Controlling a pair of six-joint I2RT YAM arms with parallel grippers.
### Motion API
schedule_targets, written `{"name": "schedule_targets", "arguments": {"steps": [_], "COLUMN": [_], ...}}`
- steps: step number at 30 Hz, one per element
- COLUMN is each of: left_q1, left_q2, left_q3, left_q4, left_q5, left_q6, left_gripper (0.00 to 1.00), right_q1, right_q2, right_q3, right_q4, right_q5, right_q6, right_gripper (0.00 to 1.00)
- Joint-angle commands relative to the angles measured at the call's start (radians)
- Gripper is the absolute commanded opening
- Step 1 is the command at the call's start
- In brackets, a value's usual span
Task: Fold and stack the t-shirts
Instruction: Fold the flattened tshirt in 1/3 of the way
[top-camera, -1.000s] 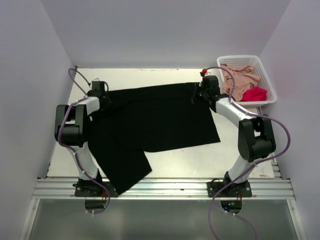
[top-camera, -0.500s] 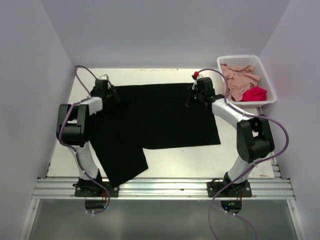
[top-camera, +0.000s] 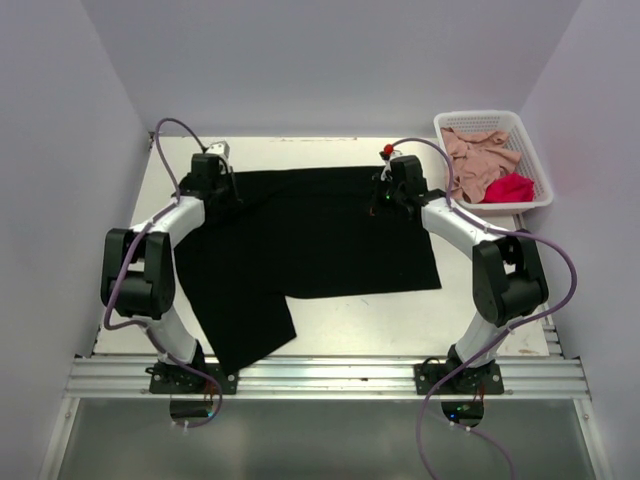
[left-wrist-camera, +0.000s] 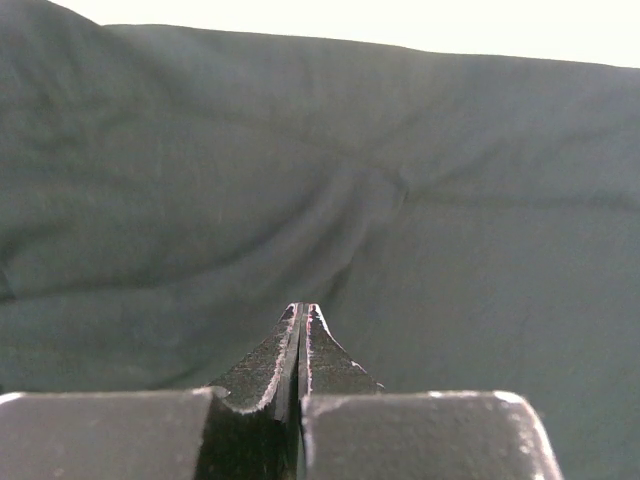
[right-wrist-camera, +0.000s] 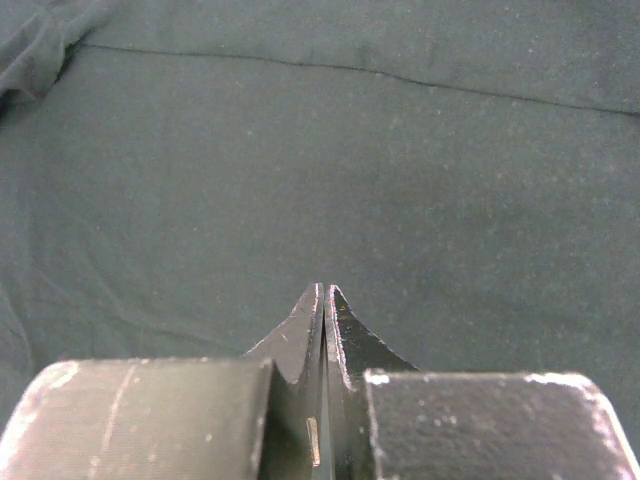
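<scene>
At your left end effector (left-wrist-camera: 300, 308) the two fingers are pressed together, and the black t-shirt (top-camera: 310, 240) lies below their tips, so judge it shut on nothing. Between the two end effectors the shirt lies spread on the desk (top-camera: 400, 315), with one part trailing nearward from the left one. Your right end effector (right-wrist-camera: 324, 290) looks likewise shut and empty above the cloth, which lies smoother there. To its right, the basket (top-camera: 540, 190) holds the pink t-shirt (top-camera: 480, 155) and red t-shirt (top-camera: 508, 187). You are in the spreading step. Next, take a side for the first fold.
</scene>
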Motion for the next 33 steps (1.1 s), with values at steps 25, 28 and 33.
{"name": "schedule_targets", "arguments": {"steps": [25, 28, 33], "left_q1": [-0.017, -0.017, -0.017], "left_q2": [0.174, 0.174, 0.181], "left_q3": [0.095, 0.112, 0.153], "left_q4": [-0.138, -0.139, -0.139], "left_q5": [-0.053, -0.097, -0.151], "left_q6": [0.053, 0.055, 0.059], "left_gripper": [0.0, 0.0, 0.0], "right_q1": [0.01, 0.009, 0.01], "right_q2": [-0.018, -0.011, 0.004], "right_q3": [-0.018, -0.016, -0.01], "right_q4": [0.011, 0.013, 0.011], "right_q5": [0.014, 0.014, 0.014], "right_q6": [-0.025, -0.026, -0.028], "right_gripper": [0.0, 0.0, 0.0]}}
